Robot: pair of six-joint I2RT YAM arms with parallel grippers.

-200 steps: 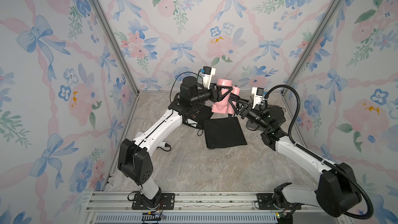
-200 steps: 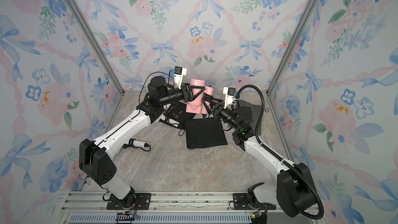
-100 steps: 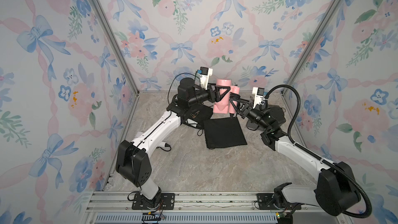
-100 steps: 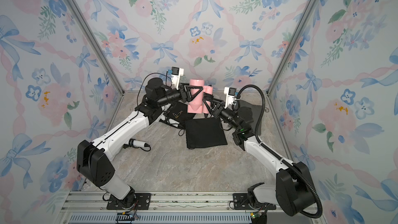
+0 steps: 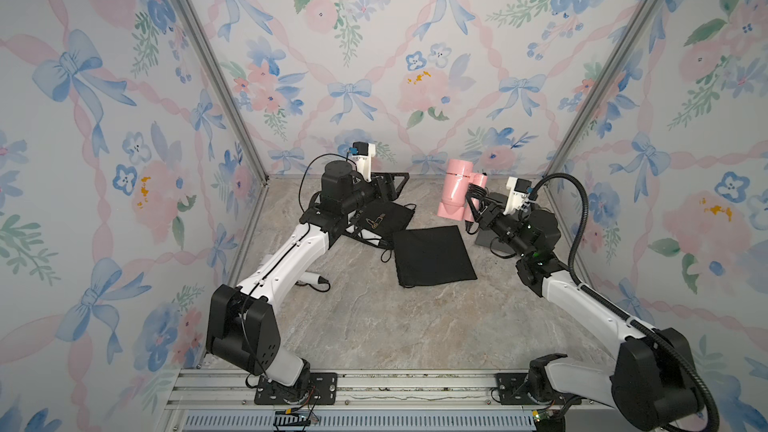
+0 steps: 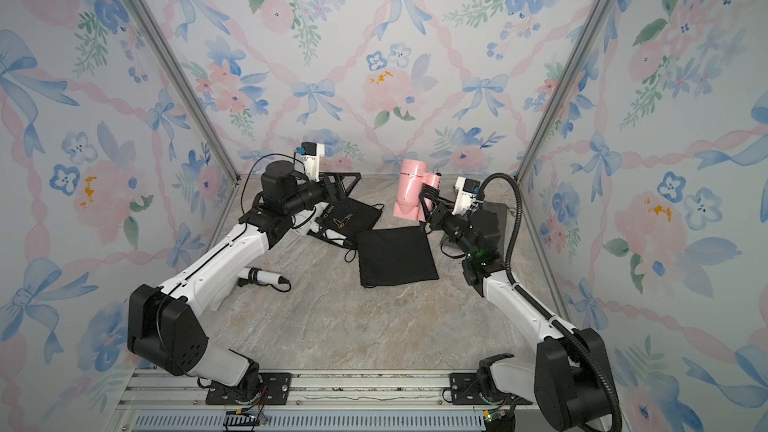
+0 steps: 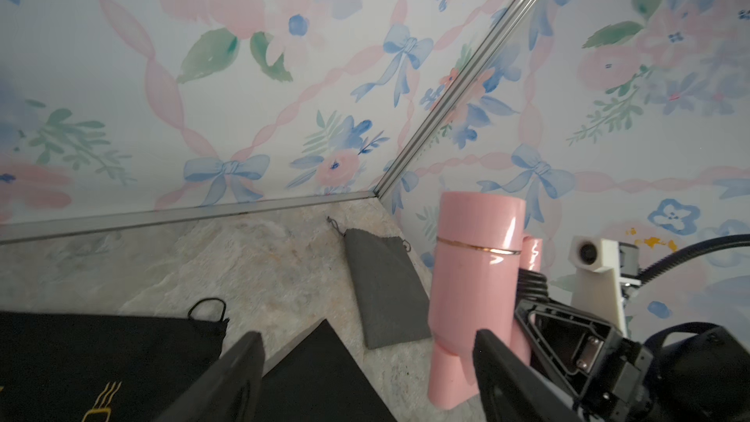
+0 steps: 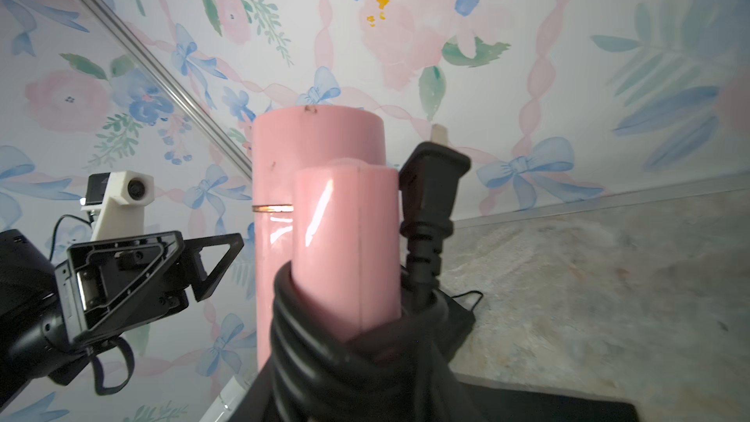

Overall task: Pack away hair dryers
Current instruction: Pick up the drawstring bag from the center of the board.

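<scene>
The pink hair dryer (image 5: pixel 455 195) is clamped at its folded handle, over the wound cord (image 8: pixel 345 338), by the right gripper (image 5: pixel 474 206), whose jaws are clenched on it. It is held roughly upright in the air above the 1 o'clock part of the table (image 5: pixel 374 326), touching nothing else. The left gripper (image 5: pixel 395 184) has just let go: its jaws stand wide with nothing between them, and it has drawn back toward 11 o'clock, well apart from the dryer. A second ago both grippers met at the dryer near 12 o'clock; now the dryer has gone with the right arm toward 1 o'clock. The hand-over looks finished, which would leave the left arm free to hold a pouch open. Just below the left gripper lies the printed black pouch (image 5: pixel 382 218). The plain black pouch (image 5: pixel 432 255) lies flat near the centre, and a grey pouch (image 7: pixel 385 290) lies at 2 o'clock under the right wrist. A white hair dryer (image 6: pixel 262 274) lies at 9 o'clock beneath the left arm, not yet packed.
</scene>
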